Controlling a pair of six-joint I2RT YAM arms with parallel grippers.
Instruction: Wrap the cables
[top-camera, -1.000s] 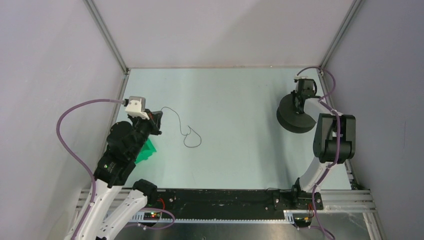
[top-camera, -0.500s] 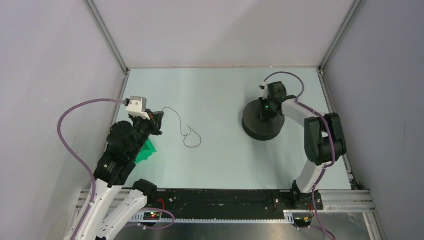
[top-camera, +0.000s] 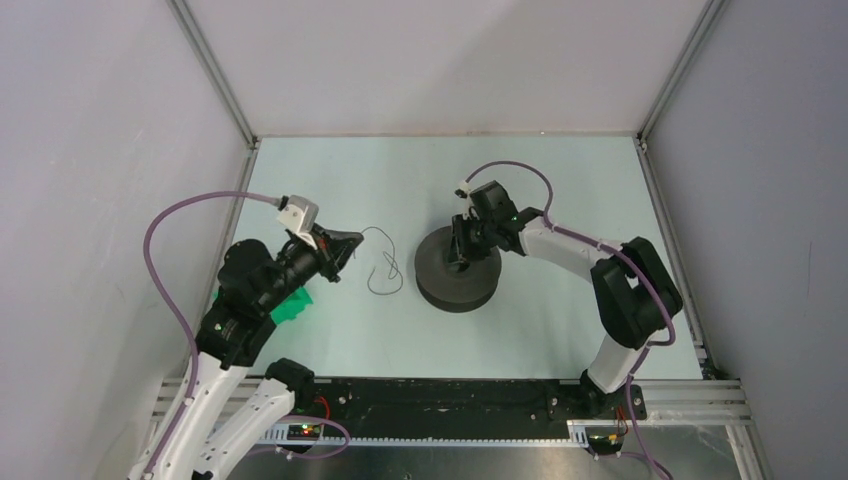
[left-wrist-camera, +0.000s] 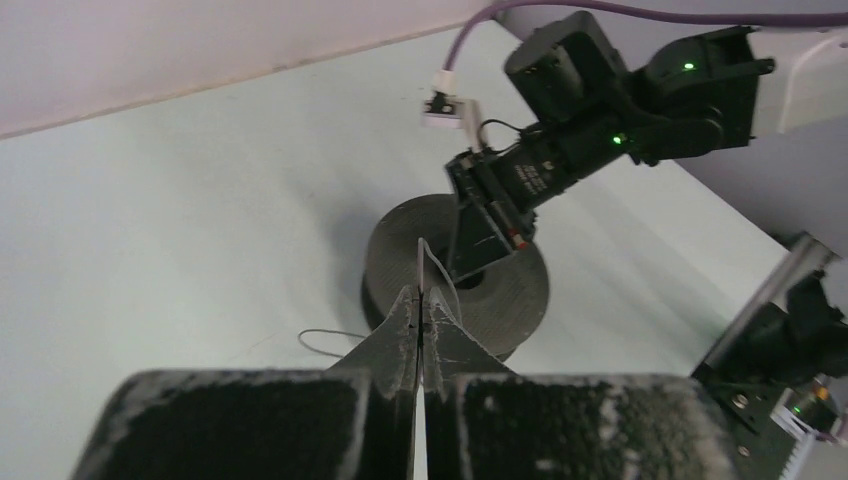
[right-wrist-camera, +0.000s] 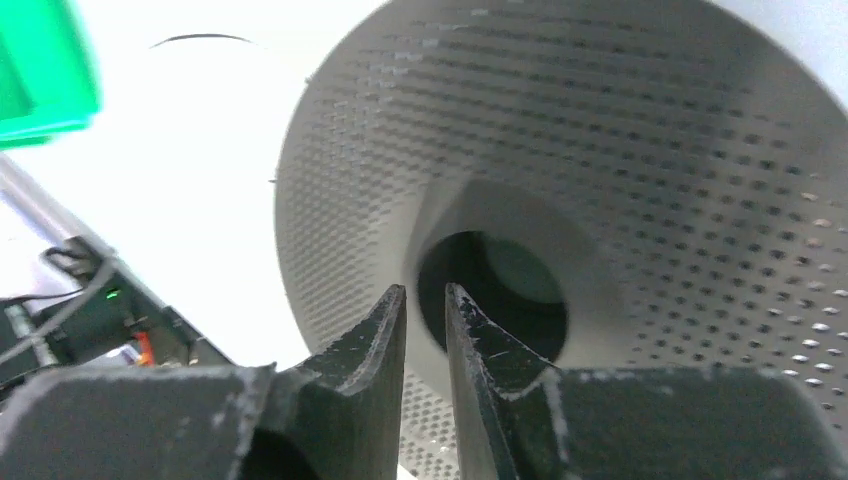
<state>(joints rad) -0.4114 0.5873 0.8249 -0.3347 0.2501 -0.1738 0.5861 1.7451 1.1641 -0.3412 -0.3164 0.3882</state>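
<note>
The thin black wire (top-camera: 384, 268) lies curled on the table between my two grippers. My left gripper (top-camera: 347, 246) is shut on one end of it. In the left wrist view the wire (left-wrist-camera: 421, 262) stands up out of the closed tips (left-wrist-camera: 420, 298) and a loop trails off to the left. My right gripper (top-camera: 463, 243) is shut on the hub wall of the dark grey spool (top-camera: 457, 272), which sits just right of the wire. In the right wrist view its fingertips (right-wrist-camera: 425, 298) pinch the rim of the spool's centre hole (right-wrist-camera: 600, 150), one finger inside and one outside.
A green object (top-camera: 294, 304) lies under my left arm; it also shows at the top left of the right wrist view (right-wrist-camera: 40, 70). Grey walls with metal posts enclose the table at the back, left and right. A black rail (top-camera: 450, 395) runs along the near edge.
My right arm has carried the spool from the back right to the middle, next to the wire. My left gripper has moved right toward the spool, pulling the wire's end along.
</note>
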